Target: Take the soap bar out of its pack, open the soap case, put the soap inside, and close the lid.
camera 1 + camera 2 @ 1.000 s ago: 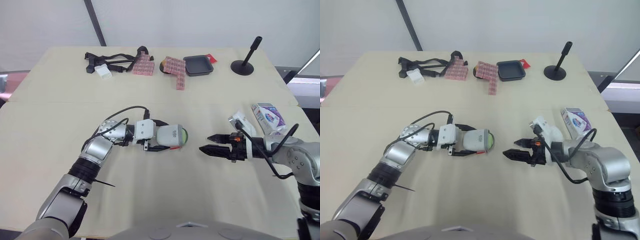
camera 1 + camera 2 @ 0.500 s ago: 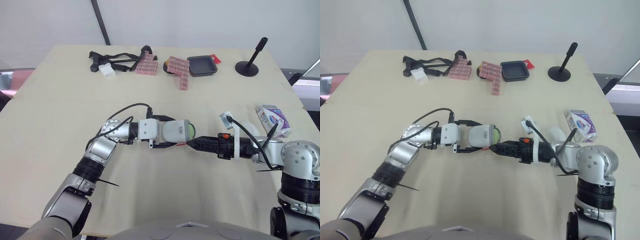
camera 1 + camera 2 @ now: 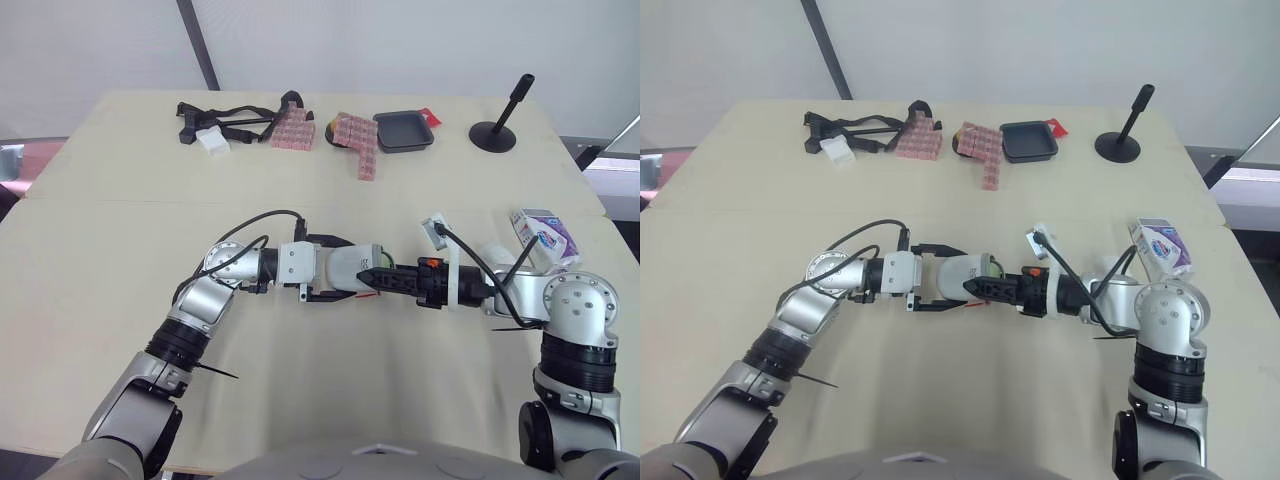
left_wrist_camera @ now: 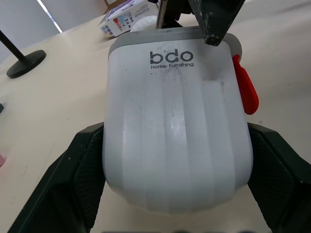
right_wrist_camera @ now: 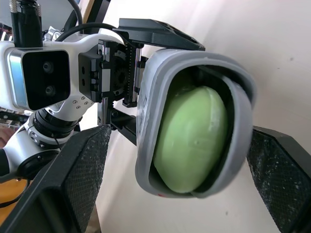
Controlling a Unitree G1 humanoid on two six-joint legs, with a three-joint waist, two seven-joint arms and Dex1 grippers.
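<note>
Grey-white plastic is what the left gripper clamps: its two black fingers press against the long flanks of the soap case, holding it sideways just above the table with the open end turned toward the other arm. That grip looks chosen to keep the case steady and to leave its mouth and the red latch on one edge free to be worked. The green soap already sits inside the case, seen through the open end, so taking it out of the pack and loading it appear done. The purple and white pack lies well apart, on the table beside the right arm. The right gripper has its jaws spread wide, one finger to each side of the case's mouth, with a fingertip over the far rim; I cannot tell whether it touches. Judging by this, closing the lid is the step in hand. The grey rim round the soap looks partly ajar, and the next push calls for pressing squarely so the case does not twist in the left grip.
</note>
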